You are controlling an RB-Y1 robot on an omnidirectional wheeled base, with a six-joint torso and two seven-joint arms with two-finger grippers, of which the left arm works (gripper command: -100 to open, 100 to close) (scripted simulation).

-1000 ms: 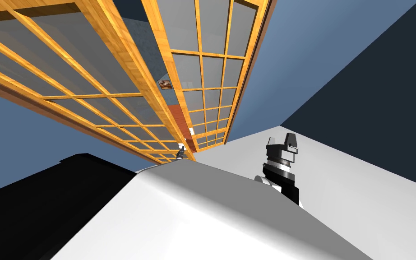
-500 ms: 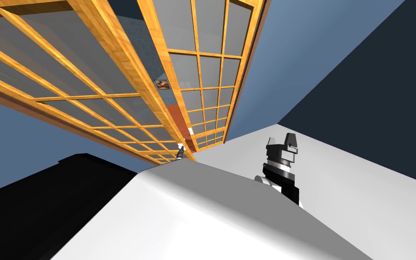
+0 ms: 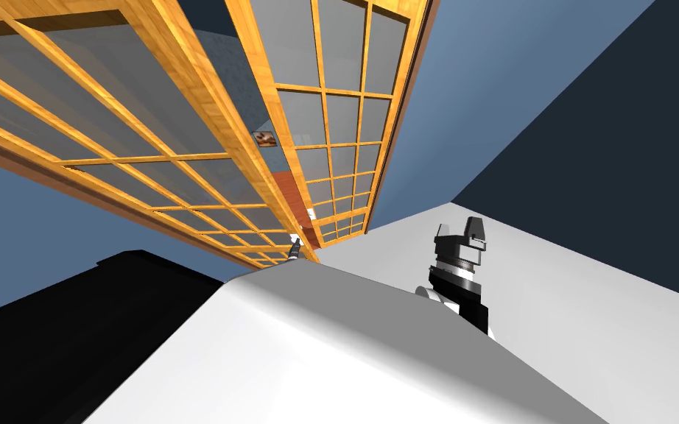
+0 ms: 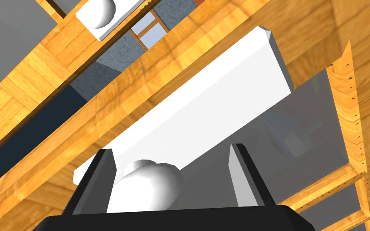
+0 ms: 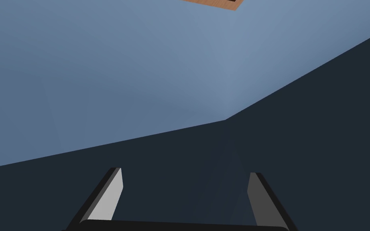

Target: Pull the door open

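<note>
The white knob (image 4: 146, 186) of the wooden door (image 3: 198, 96), seen toward eight o'clock in the head view, is straddled but not clamped by the wide-spread left fingers (image 4: 242, 180), so it could be lost if pulled now, while the right fingers (image 5: 108, 196) are spread idle.

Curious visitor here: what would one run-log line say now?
left gripper: open around round white knob | wooden glass-paned door: ajar | right gripper: open, idle

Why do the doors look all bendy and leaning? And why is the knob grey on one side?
Head view: the wide, rolled lens makes the wooden doors splay and lean; they aren't bent. Left wrist view: the white knob is softly shaded grey along one edge, and the glass pane shows faint reflections.
</note>
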